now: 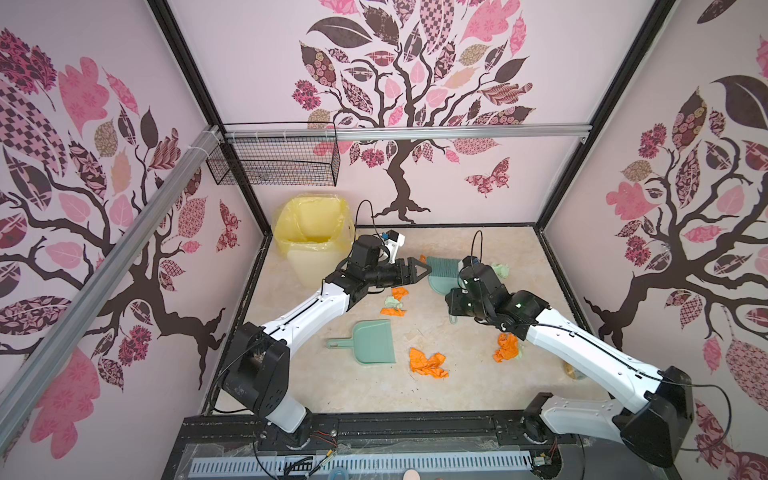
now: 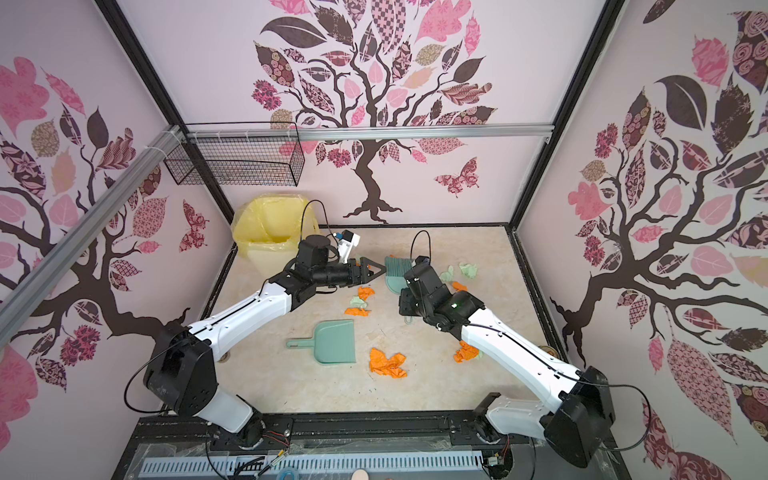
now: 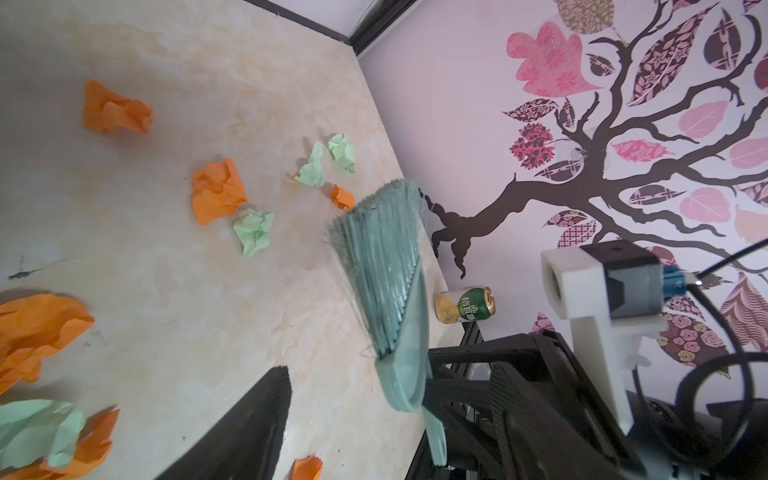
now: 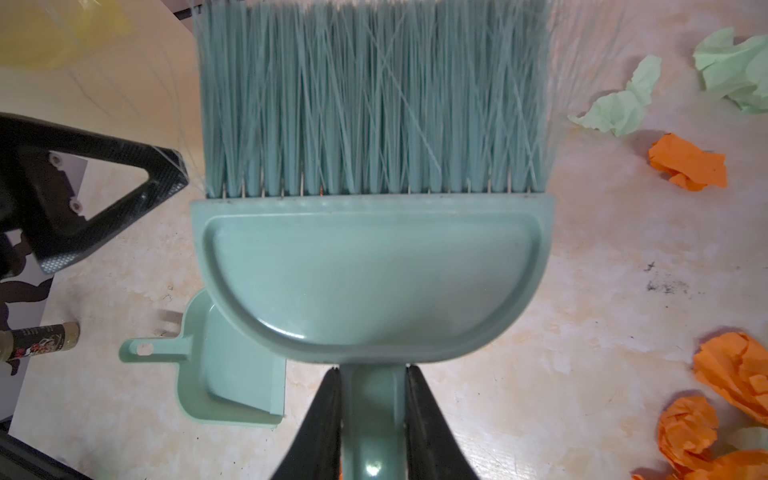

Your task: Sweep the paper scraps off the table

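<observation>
Orange and mint paper scraps lie across the table (image 1: 332, 386): a large orange one (image 1: 428, 363) near the front, a mixed cluster (image 1: 395, 303) in the middle, another orange one (image 1: 507, 347) under the right arm, and mint ones (image 1: 500, 270) at the back. My right gripper (image 4: 372, 370) is shut on the handle of the teal brush (image 4: 370, 266), whose bristles (image 1: 442, 266) point toward the back wall. My left gripper (image 1: 422, 270) is open and holds nothing. One of its fingers (image 4: 104, 199) sits right at the left edge of the bristles.
A teal dustpan (image 1: 374, 340) lies flat at the front left of centre. A bin lined with a yellow bag (image 1: 309, 232) stands in the back left corner, under a wire basket (image 1: 274, 160). A drink can (image 3: 463, 305) lies by the right wall.
</observation>
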{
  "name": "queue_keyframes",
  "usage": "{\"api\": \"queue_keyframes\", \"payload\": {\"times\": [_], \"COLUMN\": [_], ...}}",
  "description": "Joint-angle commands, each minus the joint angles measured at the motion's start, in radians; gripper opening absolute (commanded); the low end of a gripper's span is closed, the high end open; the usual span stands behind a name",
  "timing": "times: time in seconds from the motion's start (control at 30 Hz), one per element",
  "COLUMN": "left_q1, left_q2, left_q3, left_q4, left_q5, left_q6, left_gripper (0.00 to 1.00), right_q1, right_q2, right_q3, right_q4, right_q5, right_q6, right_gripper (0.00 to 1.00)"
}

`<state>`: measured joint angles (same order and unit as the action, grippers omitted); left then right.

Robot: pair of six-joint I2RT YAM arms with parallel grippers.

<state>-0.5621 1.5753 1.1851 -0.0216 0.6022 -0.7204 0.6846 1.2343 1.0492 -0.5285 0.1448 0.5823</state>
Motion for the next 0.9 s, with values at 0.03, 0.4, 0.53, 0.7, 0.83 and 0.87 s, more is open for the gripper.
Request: {"api": "queue_keyframes", "payload": {"times": [0.03, 0.4, 0.53, 0.7, 0.83, 0.87], "left_q1": [-0.039, -0.014, 0.02, 0.025, 0.022, 0.019], "left_q2": [0.019, 0.058, 0.105, 0.105, 0.155, 0.165], "left_q3": [0.02, 0.074, 0.112, 0.163, 0.223, 0.233], "left_q4": [0.068, -0.122, -0.155, -0.177, -0.215, -0.223], "left_q5": [-0.028, 0.162, 0.296, 0.29, 0.301, 0.297], "left_q6": [-0.039, 0.131, 0.127, 0.178, 0.194, 0.2], "left_gripper": [0.78, 0.79, 0.78, 0.78, 0.78, 0.78], "right_q1": [0.006, 0.007, 0.007, 0.006, 0.007, 0.007], "right_q2": [0.037, -0.017, -0.037, -0.066, -0.069, -0.064], "right_q3": [0.069, 0.08, 0.073, 0.068, 0.068, 0.071], "right_q4": [0.034, -0.009, -0.031, -0.048, -0.033, -0.033], "right_q5": [-0.023, -0.014, -0.001, 0.01, -0.011, -0.014], "right_q6": [0.012, -0.069, -0.121, -0.146, -0.154, -0.155], "right_gripper": [0.19, 0.2, 0.2, 0.2, 0.2, 0.2]}}
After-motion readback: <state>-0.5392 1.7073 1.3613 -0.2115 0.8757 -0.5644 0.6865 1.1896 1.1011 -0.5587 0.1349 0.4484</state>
